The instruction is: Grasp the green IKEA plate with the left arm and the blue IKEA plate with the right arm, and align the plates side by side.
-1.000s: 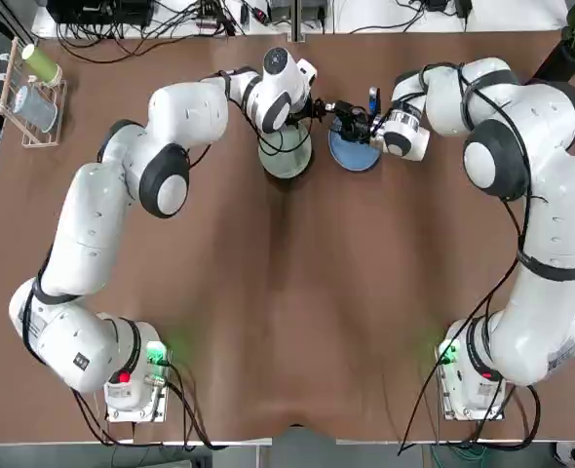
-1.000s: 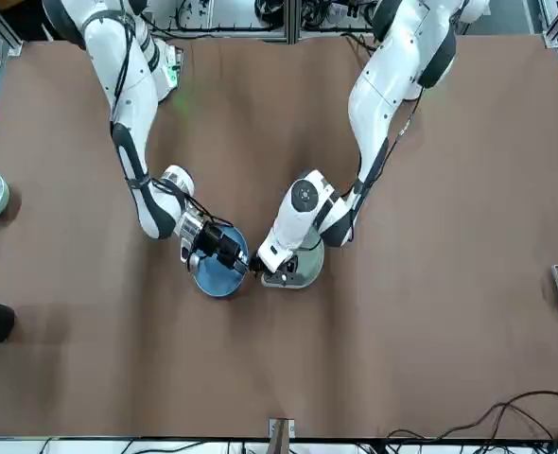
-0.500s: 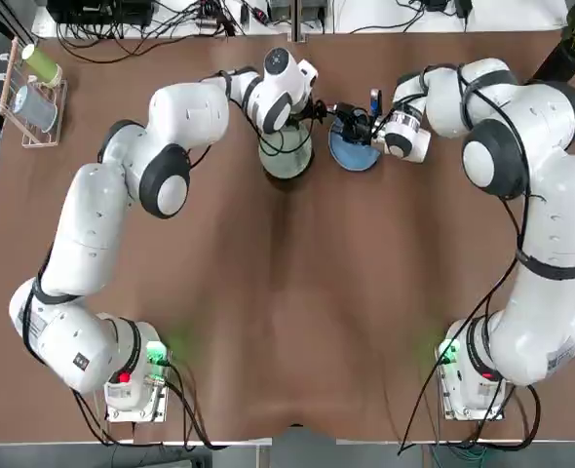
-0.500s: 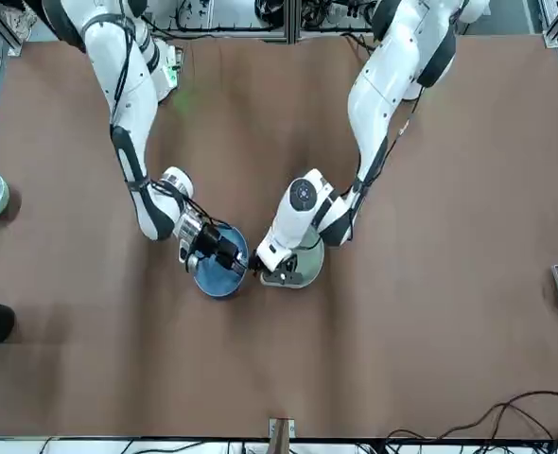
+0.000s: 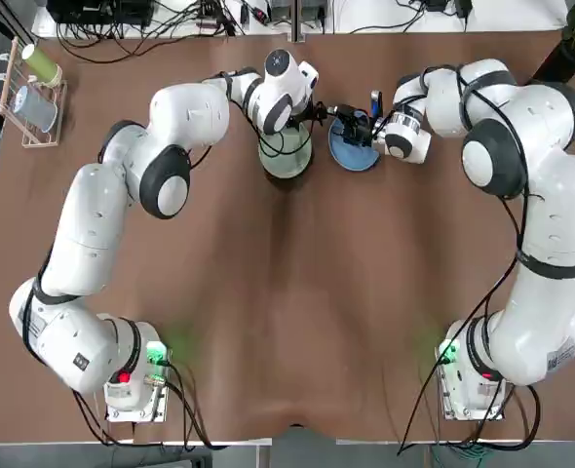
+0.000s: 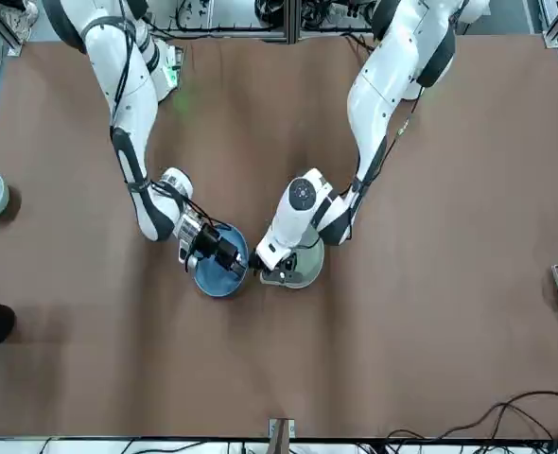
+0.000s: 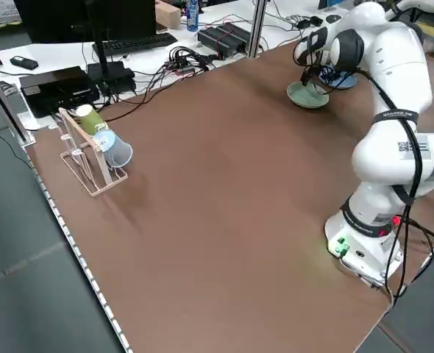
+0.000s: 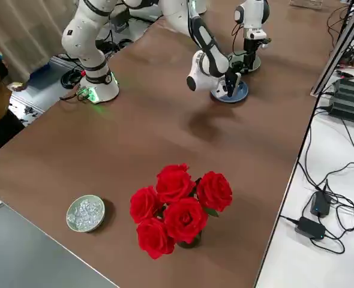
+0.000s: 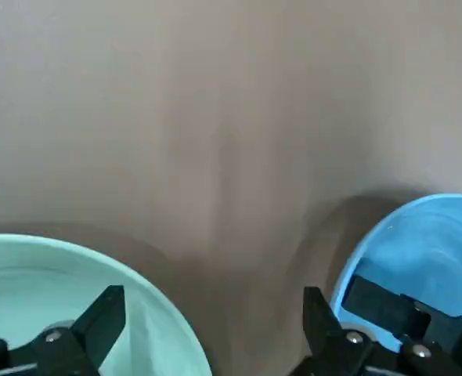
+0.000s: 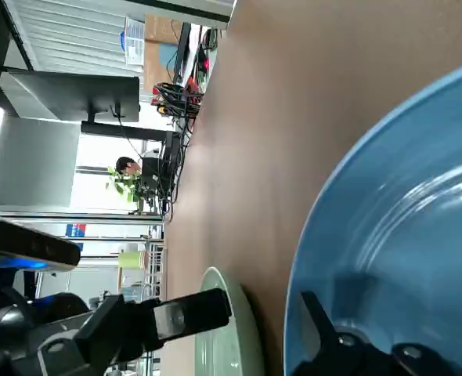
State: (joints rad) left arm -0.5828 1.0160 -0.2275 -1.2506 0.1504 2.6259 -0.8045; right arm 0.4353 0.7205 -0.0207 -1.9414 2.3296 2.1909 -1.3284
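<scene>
While flat, green IKEA plate [image 5: 286,158] beside blue IKEA plate [image 5: 351,152]

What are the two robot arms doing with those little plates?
Each arm is working on one plate at the far end of the table. The left gripper is open over the rim of the green plate, and the right gripper is at the blue plate. The plates lie side by side with a small gap.

The left arm [image 5: 200,107] covers only a small part of the green plate [image 5: 286,163] from overhead. In the left wrist view, both the green plate and the blue plate [image 9: 419,251] are cut off at the frame's edge.
</scene>
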